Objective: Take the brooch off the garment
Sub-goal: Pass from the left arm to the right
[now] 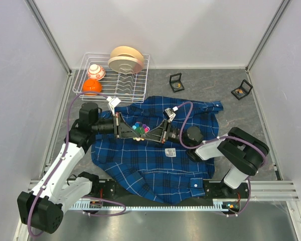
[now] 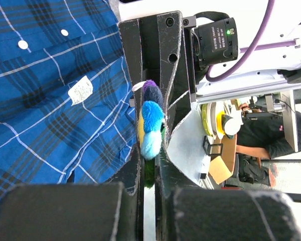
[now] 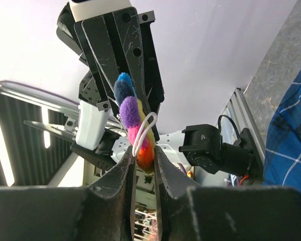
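Left wrist: clamped brooch [image 2: 151, 123] in clenched left gripper [image 2: 150, 155] beside garment [image 2: 50, 125]; its orange end between right gripper's fingers, not yet pinched.

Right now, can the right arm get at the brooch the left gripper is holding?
Probably yes: the right gripper has a finger either side of the orange end of the brooch, which sticks out clear of the left gripper; nothing sits between.

White arms [image 1: 60, 165], black fingers [image 2: 135, 60], purple cables [image 1: 72, 110].
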Controlling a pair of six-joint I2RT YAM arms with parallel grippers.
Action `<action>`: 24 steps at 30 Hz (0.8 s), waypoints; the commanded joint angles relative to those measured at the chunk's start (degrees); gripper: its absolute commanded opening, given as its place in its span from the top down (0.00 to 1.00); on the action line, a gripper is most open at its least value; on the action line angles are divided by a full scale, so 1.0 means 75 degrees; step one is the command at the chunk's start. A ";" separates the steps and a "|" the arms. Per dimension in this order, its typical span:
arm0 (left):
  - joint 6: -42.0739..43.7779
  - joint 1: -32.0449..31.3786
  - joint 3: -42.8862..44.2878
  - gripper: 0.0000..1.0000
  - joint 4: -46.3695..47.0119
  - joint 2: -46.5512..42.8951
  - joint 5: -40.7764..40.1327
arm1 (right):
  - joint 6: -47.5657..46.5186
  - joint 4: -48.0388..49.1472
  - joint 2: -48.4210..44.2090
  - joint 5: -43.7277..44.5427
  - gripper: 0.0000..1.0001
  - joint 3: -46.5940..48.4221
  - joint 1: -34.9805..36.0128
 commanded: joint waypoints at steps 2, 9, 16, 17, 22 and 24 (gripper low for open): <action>-0.0176 -0.0086 0.0281 0.98 0.0519 -0.0456 0.1273 | 0.0197 0.2123 0.0444 0.1184 0.99 -0.0468 -0.0132; -0.0246 -0.0098 0.0211 0.98 0.0601 -0.0457 0.1308 | -0.0412 0.1048 -0.0200 0.1256 0.91 -0.0363 -0.0026; -0.0305 -0.0087 0.0176 0.98 0.0625 -0.0469 0.1203 | -0.1396 0.0048 -0.1056 0.1220 0.84 -0.0327 0.0055; -0.0340 -0.0098 0.0176 0.98 0.0625 -0.0457 0.1121 | -0.1618 -0.0137 -0.1277 0.1221 0.83 -0.0316 0.0091; -0.0504 -0.0087 0.0035 0.98 0.0660 -0.0316 0.0991 | -0.2100 -0.0396 -0.1456 0.0824 0.73 0.0012 0.0220; -0.0516 -0.0086 0.0012 0.98 0.0660 -0.0316 0.0968 | -0.2194 -0.0561 -0.1479 0.0706 0.68 0.0118 0.0243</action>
